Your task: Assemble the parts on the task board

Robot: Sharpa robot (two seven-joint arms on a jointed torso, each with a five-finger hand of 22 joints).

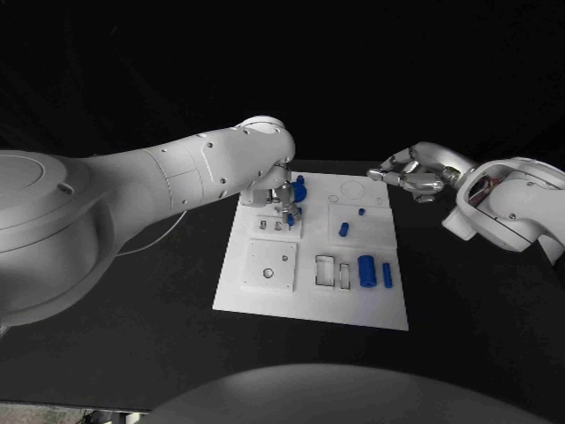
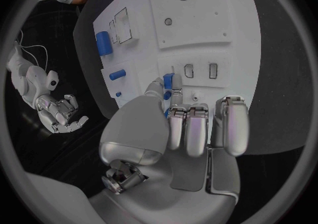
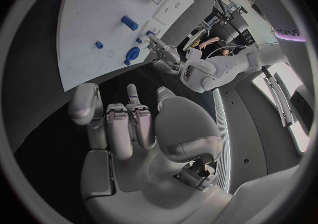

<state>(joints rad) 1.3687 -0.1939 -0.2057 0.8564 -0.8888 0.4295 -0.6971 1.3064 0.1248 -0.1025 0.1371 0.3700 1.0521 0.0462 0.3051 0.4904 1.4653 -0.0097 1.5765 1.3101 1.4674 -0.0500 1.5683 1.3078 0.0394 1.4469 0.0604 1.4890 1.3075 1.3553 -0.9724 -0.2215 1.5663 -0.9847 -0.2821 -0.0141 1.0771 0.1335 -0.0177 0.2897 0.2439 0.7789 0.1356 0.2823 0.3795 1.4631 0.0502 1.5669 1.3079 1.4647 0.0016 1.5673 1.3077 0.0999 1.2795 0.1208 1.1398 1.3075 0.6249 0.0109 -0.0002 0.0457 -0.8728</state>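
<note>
Not much to read here, honestly. The only lettering sits in the right wrist view: a glowing sign [image 3: 286, 32] out in the room beyond the table, at the circle's rim, with a few pale letters on a purplish patch. It's cut off and bent by the lens, so the word can't be made out. The task board [image 1: 273, 296] has outlines and slots on it but no print that can be read, and the blue parts carry no markings either.

White task board [image 1: 267, 291]; blue parts [image 1: 366, 271]; black table [image 1: 143, 336].
</note>
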